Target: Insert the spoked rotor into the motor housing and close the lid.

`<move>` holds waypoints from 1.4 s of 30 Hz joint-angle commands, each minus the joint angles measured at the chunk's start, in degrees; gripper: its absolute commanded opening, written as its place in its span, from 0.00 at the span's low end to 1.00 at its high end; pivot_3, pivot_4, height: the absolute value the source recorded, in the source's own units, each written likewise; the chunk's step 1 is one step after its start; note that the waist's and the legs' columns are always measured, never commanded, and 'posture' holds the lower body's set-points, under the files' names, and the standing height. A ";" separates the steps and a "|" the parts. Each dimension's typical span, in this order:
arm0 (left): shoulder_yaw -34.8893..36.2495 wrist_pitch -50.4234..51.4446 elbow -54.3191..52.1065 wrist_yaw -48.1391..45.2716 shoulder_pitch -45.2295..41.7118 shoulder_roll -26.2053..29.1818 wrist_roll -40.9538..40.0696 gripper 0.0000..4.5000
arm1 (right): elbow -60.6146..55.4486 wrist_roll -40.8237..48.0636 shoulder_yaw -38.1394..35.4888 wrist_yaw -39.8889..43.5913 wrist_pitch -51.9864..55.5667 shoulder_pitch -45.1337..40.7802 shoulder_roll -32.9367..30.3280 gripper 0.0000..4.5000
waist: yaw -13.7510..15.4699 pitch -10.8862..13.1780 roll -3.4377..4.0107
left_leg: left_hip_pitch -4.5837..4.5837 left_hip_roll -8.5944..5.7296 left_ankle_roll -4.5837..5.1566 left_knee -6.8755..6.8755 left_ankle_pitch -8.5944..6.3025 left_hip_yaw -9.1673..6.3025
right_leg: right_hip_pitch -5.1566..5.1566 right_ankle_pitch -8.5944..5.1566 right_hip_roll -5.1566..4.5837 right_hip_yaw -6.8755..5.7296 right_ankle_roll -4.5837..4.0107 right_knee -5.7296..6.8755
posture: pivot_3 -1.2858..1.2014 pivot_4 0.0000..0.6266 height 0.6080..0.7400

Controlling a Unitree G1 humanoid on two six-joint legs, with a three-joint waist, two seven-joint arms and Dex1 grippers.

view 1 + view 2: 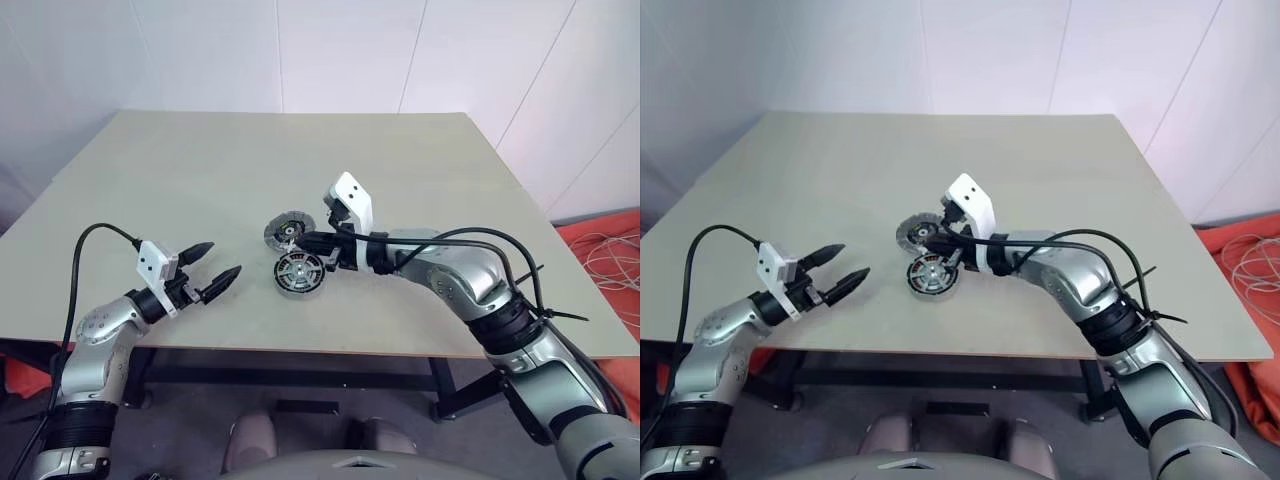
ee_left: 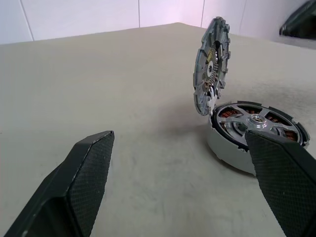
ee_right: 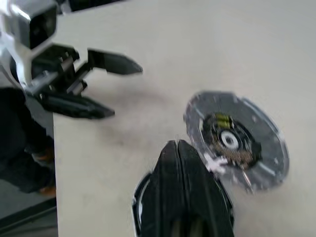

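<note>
The motor housing [image 2: 223, 149] lies flat on the table, near its front middle. The spoked rotor [image 2: 257, 124] sits inside it, with copper windings showing through the gaps. The lid [image 2: 211, 64] stands nearly upright on its hinge at the housing's far edge, its inner face towards my right arm. My right gripper [image 1: 299, 240] is shut with nothing in it, its tip well above the housing and beside the lid [image 3: 236, 140]. My left gripper [image 1: 224, 258] stands open to the left of the housing, pointing at it, with nothing between its fingers [image 2: 89, 182].
The beige table [image 1: 200, 170] has a front edge close below both grippers. A white wall stands behind it. Red cloth and white cables [image 1: 610, 260] lie on the floor at the right.
</note>
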 commanded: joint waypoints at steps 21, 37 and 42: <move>1.21 0.00 -4.25 1.55 1.52 0.34 -1.07 1.00 | 19.93 -19.04 1.82 11.79 -8.78 3.60 9.22 0.02 | -1.59 0.00 0.02 | 0.40 0.00 0.00 -0.01 0.00 0.01 | 0.35 0.01 0.01 0.05 -0.04 0.03 | 0.52 0.00 1.00; 0.77 -0.64 -2.89 1.56 0.32 -0.01 -0.76 1.00 | 14.62 -19.67 -5.11 16.77 -4.77 -0.07 7.53 0.02 | -1.47 0.02 0.03 | 0.89 0.02 0.01 0.01 -0.01 0.00 | 0.86 -0.01 0.00 0.05 -0.04 -0.04 | 0.52 0.00 1.00; 0.53 -0.84 -2.54 1.55 -0.04 -0.43 -0.63 1.00 | 13.07 -18.05 -6.47 16.80 -2.94 -1.58 10.48 0.02 | -1.64 0.01 0.03 | 0.81 0.05 0.01 -0.01 -0.01 0.02 | 0.74 0.00 0.01 0.05 -0.06 0.03 | 0.52 0.00 1.00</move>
